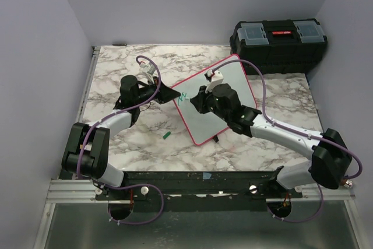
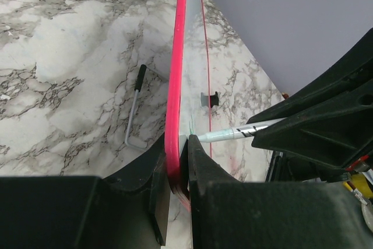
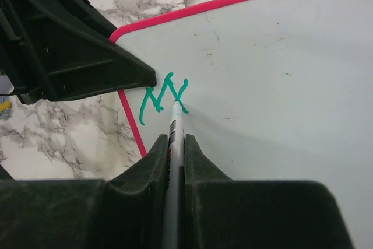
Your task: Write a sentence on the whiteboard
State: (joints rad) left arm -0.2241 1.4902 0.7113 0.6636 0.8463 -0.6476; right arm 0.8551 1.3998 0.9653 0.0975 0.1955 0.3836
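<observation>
The whiteboard (image 1: 233,83), white with a pink-red frame, lies tilted in the middle of the marble table. My left gripper (image 1: 169,93) is shut on its left edge; the left wrist view shows the pink frame (image 2: 173,86) pinched between the jaws. My right gripper (image 1: 195,100) is shut on a white marker (image 3: 175,138) whose tip touches the board (image 3: 280,86) at green scribbled strokes (image 3: 163,97). The marker also shows in the left wrist view (image 2: 233,134). The green marks are small in the top view (image 1: 183,96).
A black toolbox (image 1: 278,45) with a red handle stands at the back right. A small green marker cap (image 1: 166,136) lies on the table in front of the board. A bent metal wire with a black sleeve is behind the board.
</observation>
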